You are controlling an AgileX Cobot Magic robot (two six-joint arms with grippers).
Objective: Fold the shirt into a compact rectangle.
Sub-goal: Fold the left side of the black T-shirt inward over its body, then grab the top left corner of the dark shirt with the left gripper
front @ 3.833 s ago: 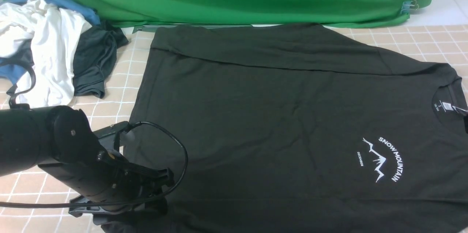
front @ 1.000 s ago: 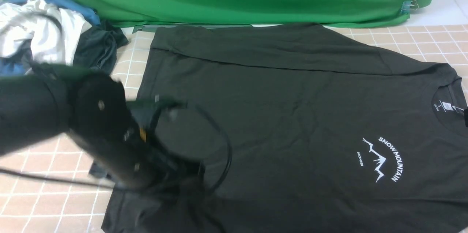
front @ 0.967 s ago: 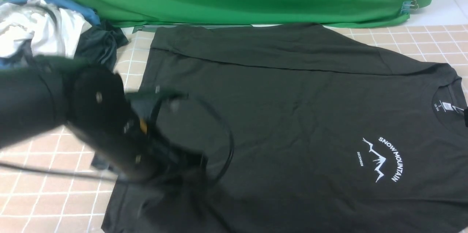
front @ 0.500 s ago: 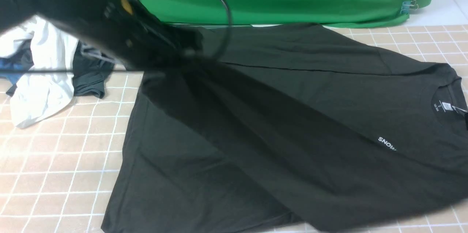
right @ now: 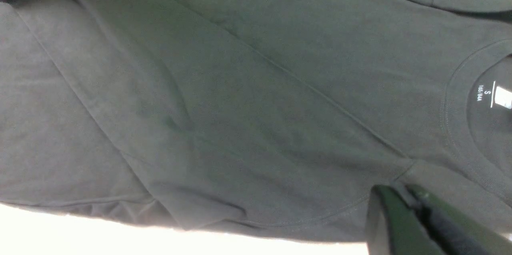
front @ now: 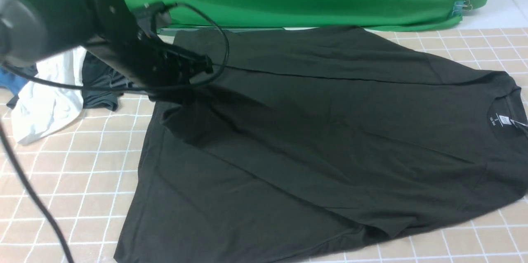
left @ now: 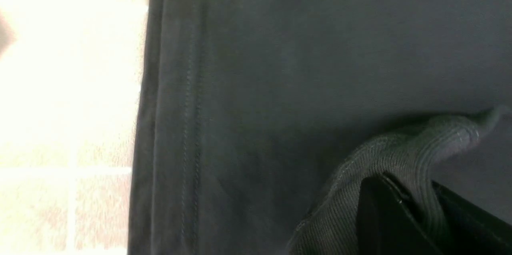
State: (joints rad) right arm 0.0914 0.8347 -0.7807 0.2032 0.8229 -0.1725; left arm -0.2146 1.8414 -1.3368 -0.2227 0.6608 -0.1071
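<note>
cloth heap far left: crumpled white garment (front: 43, 106). left gripper (left: 416, 207) sits above the shirt's far-left corner, arm angled down, pinching a bunched, stitched hem. shirt (front: 313, 131): black matte knit, spread on the beige grid-checked table (front: 74, 164), near side folded diagonally over the chest. neck label (right: 486, 95) reads "s 165/84a". right gripper (right: 416, 223): finger edges only, shut, cannot tell whether it holds anything.

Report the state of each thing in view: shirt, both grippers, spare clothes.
Shirt, half folded: near side drawn over the middle, neck label showing.
Left gripper, jaws shut on the shirt's hem, held raised.
Right gripper, jaws shut, cannot tell whether on any cloth, above the shirt near the collar.
White garment, crumpled, untouched.
Grey garment, crumpled beside it.
</note>
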